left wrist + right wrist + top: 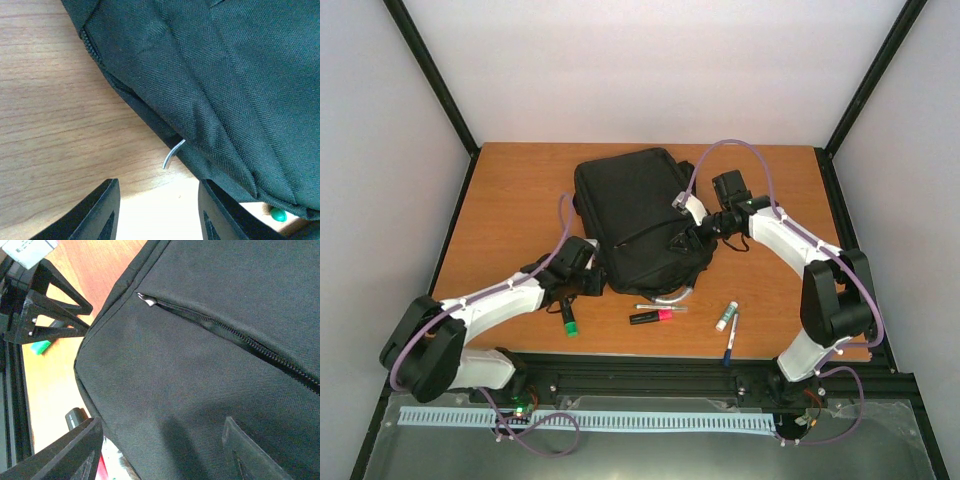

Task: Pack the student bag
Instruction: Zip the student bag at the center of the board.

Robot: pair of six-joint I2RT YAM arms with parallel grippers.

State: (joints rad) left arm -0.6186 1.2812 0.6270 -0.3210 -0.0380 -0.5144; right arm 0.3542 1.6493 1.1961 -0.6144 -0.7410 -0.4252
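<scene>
L gripper: jaws apart, nothing between them, just bare table in the gap. Its R-hand finger sits right at the near-left edge of the student bag; can't tell if it touches the fabric. A small grey metal tab pokes out from under the bag edge just ahead. The L wrist is tipped steeply down, and the white forearm slants down-left to the elbow by the table's near-left corner. R gripper: jaws spread wide, straddling the bag's black fabric, gripping nothing I can see; tip contact unclear. A zip runs across ahead of it. R forearm reaches in from the right, with the elbow high above its base. Bag lies flat mid-table, between both wrists. Green marker lies near the L gripper; other pens lie nearer me.
</scene>
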